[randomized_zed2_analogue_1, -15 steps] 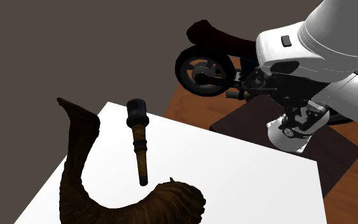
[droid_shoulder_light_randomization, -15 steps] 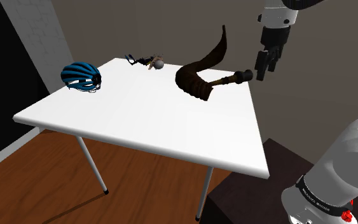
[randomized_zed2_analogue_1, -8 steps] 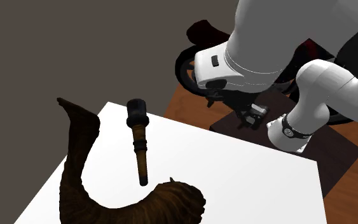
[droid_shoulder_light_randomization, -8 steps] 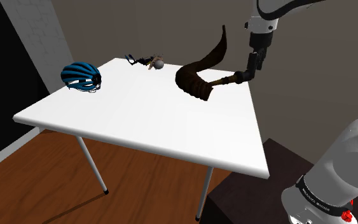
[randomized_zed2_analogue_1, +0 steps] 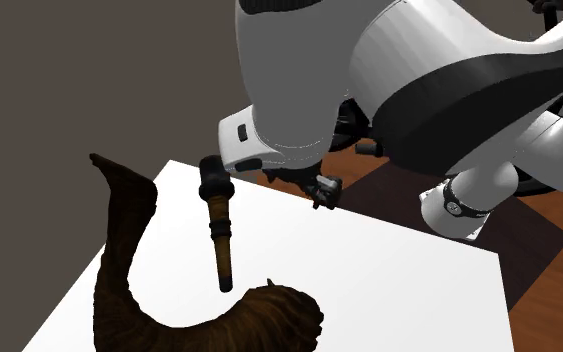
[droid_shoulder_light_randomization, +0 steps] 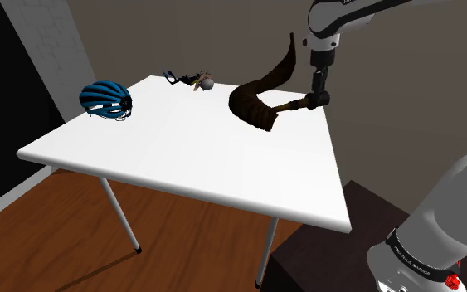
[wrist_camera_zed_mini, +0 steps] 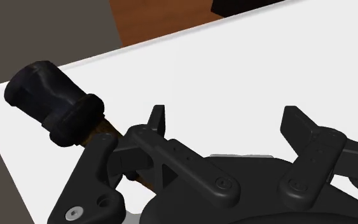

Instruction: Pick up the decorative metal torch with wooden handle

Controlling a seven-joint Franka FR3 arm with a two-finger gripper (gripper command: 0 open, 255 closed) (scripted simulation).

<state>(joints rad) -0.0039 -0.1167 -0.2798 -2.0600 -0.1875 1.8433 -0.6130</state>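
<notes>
The torch (droid_shoulder_light_randomization: pixel 299 103) lies flat near the table's far right corner in the shoulder view. It has a black flared head (randomized_zed2_analogue_1: pixel 215 178) and a banded brown handle (randomized_zed2_analogue_1: pixel 223 245) that points at the big horn. My gripper (droid_shoulder_light_randomization: pixel 316 88) hangs just above the torch's head, pointing down. In the wrist view the gripper (wrist_camera_zed_mini: pixel 228 121) is open: its fingers (wrist_camera_zed_mini: pixel 156 118) stand wide apart over bare tabletop. The torch head (wrist_camera_zed_mini: pixel 50 102) lies outside one finger, not between them, and nothing is held.
A large dark curved horn (droid_shoulder_light_randomization: pixel 260 95) lies against the torch's handle end, its tip rising to the left of my gripper. A blue helmet (droid_shoulder_light_randomization: pixel 105 98) and small clutter (droid_shoulder_light_randomization: pixel 194 80) sit at the white table's (droid_shoulder_light_randomization: pixel 182 158) far side. The table edge is close behind the torch. The stand (droid_shoulder_light_randomization: pixel 352 249) is at lower right.
The arm has swung toward the shoulder view's left and lowered. The gripper went from beside the table's corner to just above the torch's head. The torch has not moved.
</notes>
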